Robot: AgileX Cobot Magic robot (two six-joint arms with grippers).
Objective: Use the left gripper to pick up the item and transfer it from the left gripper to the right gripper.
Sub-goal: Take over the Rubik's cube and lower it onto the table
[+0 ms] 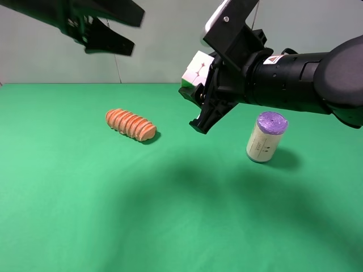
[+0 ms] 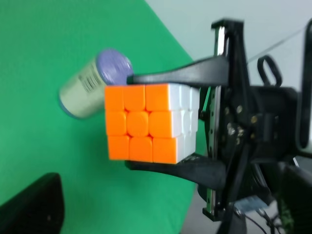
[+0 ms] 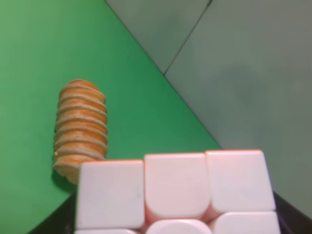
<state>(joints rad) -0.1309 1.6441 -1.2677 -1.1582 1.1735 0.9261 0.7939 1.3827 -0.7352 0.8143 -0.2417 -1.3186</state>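
Observation:
The puzzle cube (image 1: 197,69) is held high above the green table in my right gripper (image 1: 193,99), which is shut on it. In the left wrist view the cube (image 2: 146,122) shows orange and white faces, clamped between the two black jaws of the right gripper (image 2: 130,122). In the right wrist view only the cube's white face (image 3: 175,195) shows, very close. My left gripper (image 1: 138,35) is open and empty, raised at the far left, well apart from the cube. One of its fingers (image 2: 29,204) shows as a black shape.
A ridged orange bread loaf (image 1: 130,124) lies on the green table (image 1: 85,198) left of centre and also shows in the right wrist view (image 3: 80,124). A purple-topped beige canister (image 1: 266,137) stands at the right, under the right arm; it also shows in the left wrist view (image 2: 92,85).

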